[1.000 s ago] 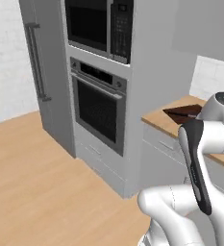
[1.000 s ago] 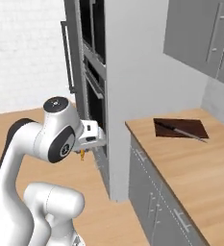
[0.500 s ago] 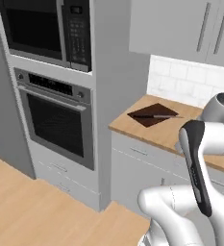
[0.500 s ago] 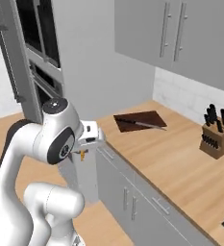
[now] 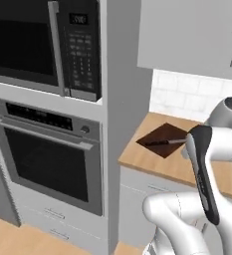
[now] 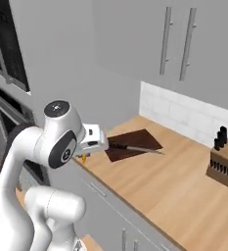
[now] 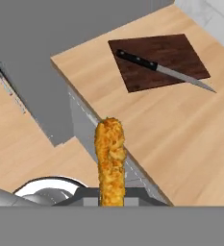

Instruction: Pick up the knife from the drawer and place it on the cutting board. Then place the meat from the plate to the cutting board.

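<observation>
Already the knife (image 7: 156, 67) lies on the cutting board (image 7: 180, 53), black handle toward the board's back corner and the silver blade running diagonally across it, its tip reaching past the board's edge onto the wooden counter (image 7: 190, 139). In the right base view the board sits near the counter's end, next to the tall grey oven cabinet (image 6: 61, 63), and a tan knife block (image 6: 222, 164) with black handles stands well apart from it, further along against the white tiled backsplash (image 6: 184, 115). The left base view shows the same board with the knife on it, beside the cabinet that holds the microwave (image 5: 43, 42) above the oven (image 5: 45, 159).

The gripper (image 6: 83, 158) hangs off the counter's front edge, out over the floor, and its fingers are pressed together on the meat (image 7: 110, 161), a long golden-brown, crumbed piece. In the hand view that piece rises upright from between the fingertips, its upper end overlapping the counter's edge, short of the board. From the right base view just a small orange bit of it shows under the white hand
</observation>
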